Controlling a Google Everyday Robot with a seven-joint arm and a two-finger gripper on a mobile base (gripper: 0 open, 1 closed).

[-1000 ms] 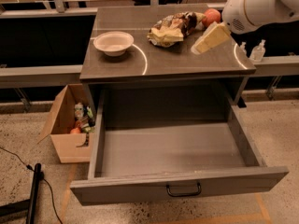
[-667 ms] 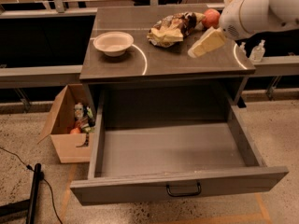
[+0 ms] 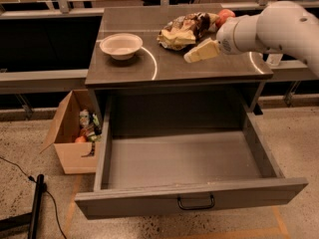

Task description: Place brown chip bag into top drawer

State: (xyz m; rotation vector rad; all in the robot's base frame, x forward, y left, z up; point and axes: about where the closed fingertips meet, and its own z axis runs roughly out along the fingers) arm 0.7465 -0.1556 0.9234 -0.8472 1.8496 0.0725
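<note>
Camera view: your gripper (image 3: 201, 52) hangs over the table (image 3: 209, 71), just beside the brown chip bag (image 3: 182, 30).
— Wide or narrow?
— I cannot tell. The bag lies on the table, not lifted.
— Which step?
— The reach, I judge. Next you must grasp the bag, then carry it forward to the open, empty top drawer (image 3: 192, 202).

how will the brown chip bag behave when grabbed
The brown chip bag looks crumpled, so it will probably flop and deform. Its foil skin may slip. Thin and wrinkly, it is likely light. The gripper hovers close beside it over the cabinet top.
</note>
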